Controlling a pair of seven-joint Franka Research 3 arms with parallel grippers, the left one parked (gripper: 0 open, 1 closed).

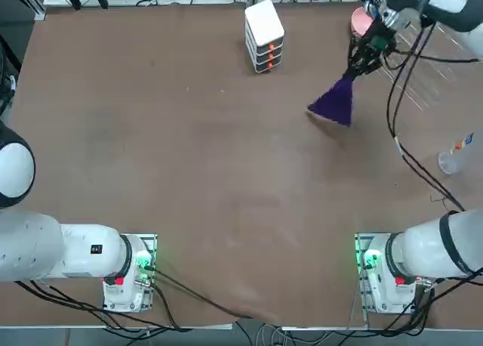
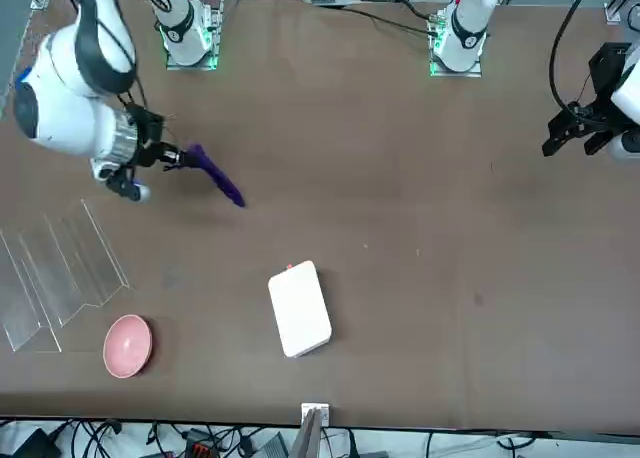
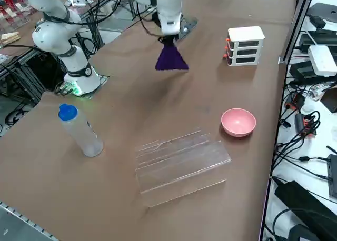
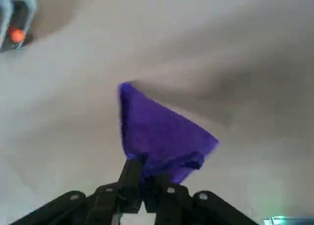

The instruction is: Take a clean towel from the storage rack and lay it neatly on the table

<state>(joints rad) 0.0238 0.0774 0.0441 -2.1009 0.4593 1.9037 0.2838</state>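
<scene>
Right hand (image 4: 142, 185) grips towel (image 4: 157, 131) above table (image 1: 189, 172)

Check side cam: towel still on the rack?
No, the towel hangs from the shut right gripper above the table, away from the storage rack.

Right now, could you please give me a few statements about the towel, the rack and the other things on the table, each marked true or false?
1. The right gripper is shut on the towel, which hangs from its fingers. True.
2. The towel lies spread flat on the table. False: it dangles bunched from the gripper, above the tabletop.
3. The storage rack holds a second towel. False: no cloth shows in the clear rack.
4. The pink bowl sits beside the storage rack. True.
5. The white stacked box lies tipped on its side. False: it stands upright.
6. A clear bottle with a blue cap stands on the table. True.
</scene>
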